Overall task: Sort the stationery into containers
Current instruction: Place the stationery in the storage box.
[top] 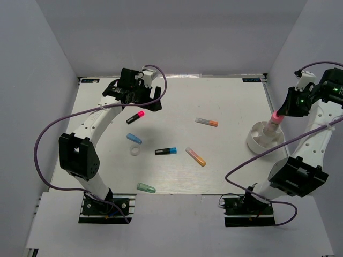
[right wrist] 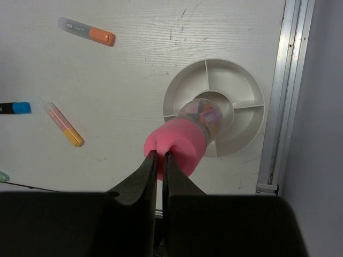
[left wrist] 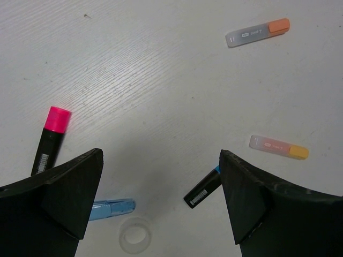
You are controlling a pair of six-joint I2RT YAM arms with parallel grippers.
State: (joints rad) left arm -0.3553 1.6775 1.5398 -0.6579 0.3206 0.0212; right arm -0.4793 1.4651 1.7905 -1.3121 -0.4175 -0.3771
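My right gripper (right wrist: 159, 155) is shut on the lid edge of a pink-lidded clear tub, which stands tilted in the middle well of the white round container (right wrist: 177, 88) at the table's right (top: 252, 142). My left gripper (left wrist: 161, 155) hangs open over the back left (top: 136, 101), with nothing between its jaws. Below it lie a pink-capped black marker (left wrist: 51, 139), a blue marker (left wrist: 110, 208), a white ring (left wrist: 135, 235) and a blue-tipped black marker (left wrist: 203, 188). An orange-capped grey one (top: 207, 122), a pink-and-yellow one (top: 195, 156) and a green one (top: 146, 187) lie loose.
The container has several wedge compartments around its centre well. A metal rail (right wrist: 292, 80) runs along the table's right edge just beyond it. Grey walls close in the table on three sides. Purple cables loop from both arms.
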